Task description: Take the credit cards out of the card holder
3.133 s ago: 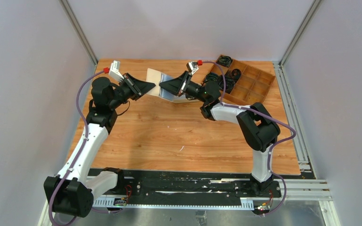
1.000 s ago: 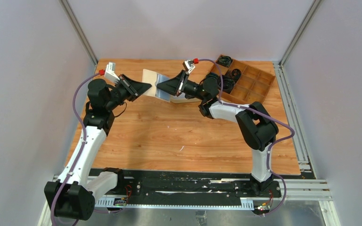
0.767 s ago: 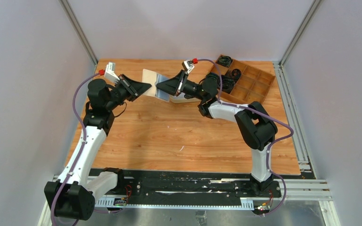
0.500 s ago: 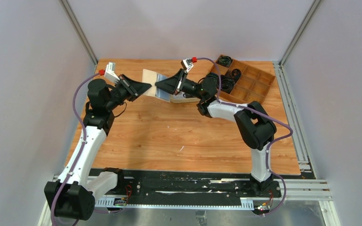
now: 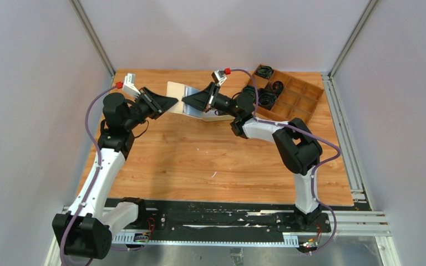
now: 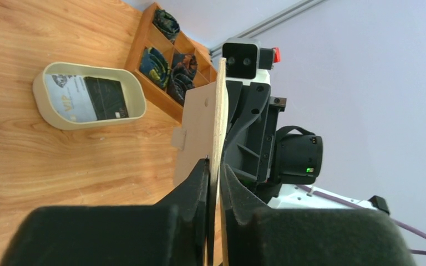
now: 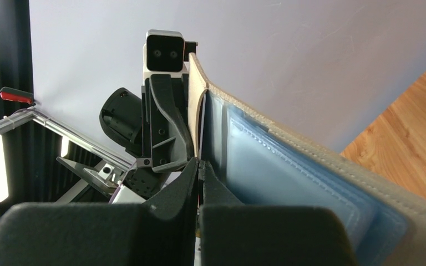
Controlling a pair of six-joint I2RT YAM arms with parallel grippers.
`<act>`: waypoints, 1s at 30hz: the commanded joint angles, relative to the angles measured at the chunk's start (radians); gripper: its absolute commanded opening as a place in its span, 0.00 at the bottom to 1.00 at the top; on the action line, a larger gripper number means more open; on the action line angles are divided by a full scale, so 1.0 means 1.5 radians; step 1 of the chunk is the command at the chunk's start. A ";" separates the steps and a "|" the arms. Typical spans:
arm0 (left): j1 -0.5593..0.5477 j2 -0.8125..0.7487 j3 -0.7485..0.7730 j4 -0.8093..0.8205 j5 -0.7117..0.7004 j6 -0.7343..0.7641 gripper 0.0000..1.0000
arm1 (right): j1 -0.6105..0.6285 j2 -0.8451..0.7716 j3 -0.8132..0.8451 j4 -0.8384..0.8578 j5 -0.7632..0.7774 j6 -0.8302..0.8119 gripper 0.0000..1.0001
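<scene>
Left gripper (image 6: 214,166): opening slightly around the open card holder (image 6: 198,124), holding it upright over the desk's (image 5: 216,160) far edge.
Right gripper (image 7: 199,163): pressing fully shut at its inner pocket; card pinched or not, cannot tell.
Credit cards (image 6: 94,98): two lying in the oval tray (image 6: 44,113).
Next pull: best sliding straight along the pocket.

On the wooden tabletop (image 5: 199,160), an oval beige tray (image 6: 44,91) sits below and just behind the right pincer (image 5: 185,100), while farther out on that side, well apart from the left pincer (image 5: 175,102), a wooden compartment box (image 5: 299,91) holds black cable coils (image 5: 264,71) in the cells nearest the pincer.
</scene>
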 commanded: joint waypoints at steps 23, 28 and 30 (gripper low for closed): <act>0.037 -0.037 -0.018 0.023 -0.047 -0.035 0.46 | 0.010 0.005 -0.003 0.038 -0.012 0.001 0.00; 0.040 -0.039 -0.027 0.027 -0.049 -0.043 0.31 | 0.010 0.005 -0.003 0.040 -0.012 0.001 0.00; 0.040 -0.038 -0.030 0.032 -0.047 -0.046 0.28 | 0.010 0.005 -0.003 0.040 -0.013 0.001 0.00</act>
